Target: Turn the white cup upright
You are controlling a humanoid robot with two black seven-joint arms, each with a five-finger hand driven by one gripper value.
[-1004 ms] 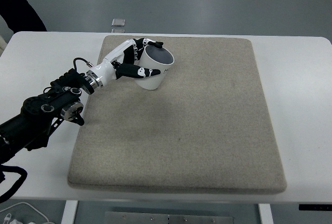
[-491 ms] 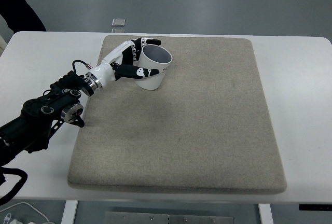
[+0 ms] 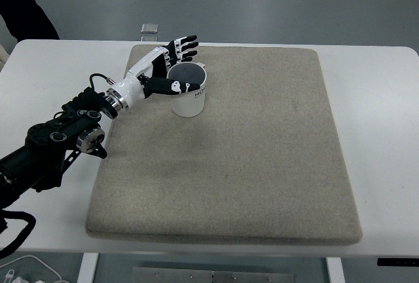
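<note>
Tilted a moment ago, the white cup (image 3: 188, 91) now stands upright with its mouth facing up, near the far left corner of the grey mat (image 3: 262, 152). Since then the left hand (image 3: 159, 72) has let go: its fingers (image 3: 183, 44) are spread wide beyond the rim, and only the thumb (image 3: 175, 86) lies along the cup's near side, touching it or very close. The flip looks done, so what remains is a clean release. I would lift the thumb away from the wall first, then draw the hand back toward the left and slightly up, so nothing drags the rim and tips the cup again. Around the mat is the white table (image 3: 380, 113); a small dark object (image 3: 150, 29) sits past its far edge.
</note>
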